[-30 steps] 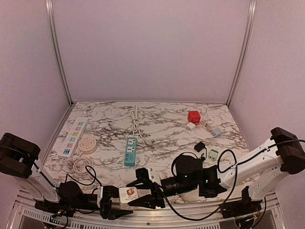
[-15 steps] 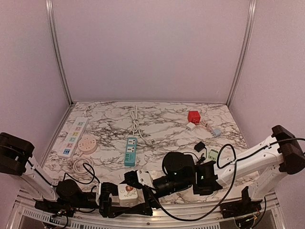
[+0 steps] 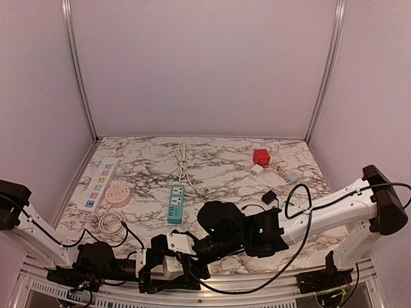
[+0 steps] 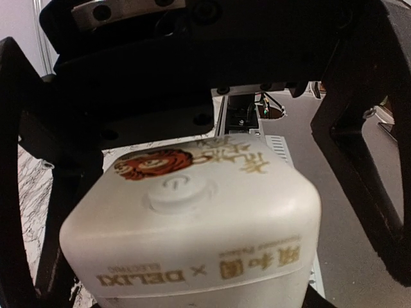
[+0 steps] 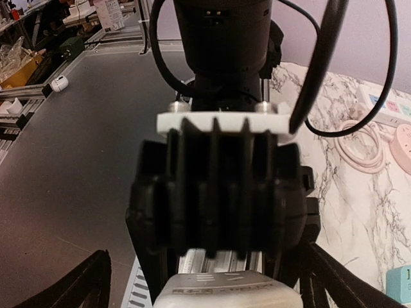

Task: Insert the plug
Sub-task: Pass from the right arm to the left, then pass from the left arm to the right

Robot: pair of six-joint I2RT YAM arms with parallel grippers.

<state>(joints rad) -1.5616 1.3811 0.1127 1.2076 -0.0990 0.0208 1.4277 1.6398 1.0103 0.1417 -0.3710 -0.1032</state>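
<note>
A white cube-shaped socket block (image 4: 192,231) with a tiger sticker, a round button and gold lettering fills the left wrist view. My left gripper (image 4: 199,296) is shut on its lower part, and the fingers are hidden under it. From above, the block (image 3: 169,265) sits at the table's front edge, in the left gripper (image 3: 157,264). My right gripper (image 3: 181,258) faces the left one. Its dark fingers (image 4: 359,160) stand wide on both sides of the block without touching it. In the right wrist view, the block's top (image 5: 225,290) lies between the open right gripper (image 5: 205,296). No plug prongs show.
On the marble table lie a blue power strip (image 3: 176,203), a long white strip (image 3: 99,184), a round pink socket (image 3: 118,192), a coiled cable (image 3: 110,222), a white cord (image 3: 183,160), a black plug (image 3: 270,196) and a red cube (image 3: 261,156). The metal front rail (image 3: 257,282) runs just below the grippers.
The right gripper has opened wide and slid left and forward around the white block. The left gripper has stayed about where it was, keeping its hold on the block.
</note>
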